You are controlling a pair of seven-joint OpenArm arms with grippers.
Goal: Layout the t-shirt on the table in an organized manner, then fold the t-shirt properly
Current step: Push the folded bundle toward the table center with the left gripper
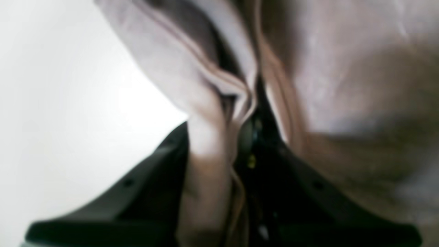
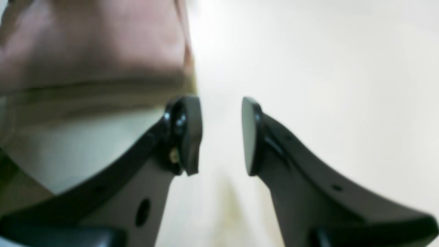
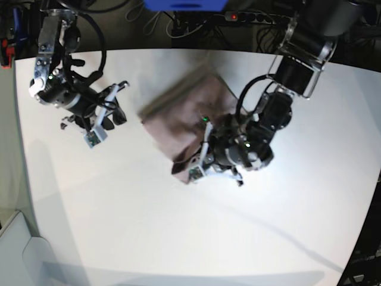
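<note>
Only wrist-close: t-shirt (image 1: 212,85) folds between jaws.

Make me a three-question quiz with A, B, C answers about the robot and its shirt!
1. Where is the t-shirt?
A. On the white table
B. On the floor
C. Hanging on a hook

2. What colour is the t-shirt?
A. Green
B. Dusty pink
C. Blue

3. What is the right gripper doing?
A. Holding the shirt
B. Holding a cup
C. Open, holding nothing

Answers:
1 A, the base view shows it bunched on the tabletop.
2 B, every view shows mauve-pink cloth.
3 C, only bare table shows between its fingers; the left gripper pinches the cloth.
</note>
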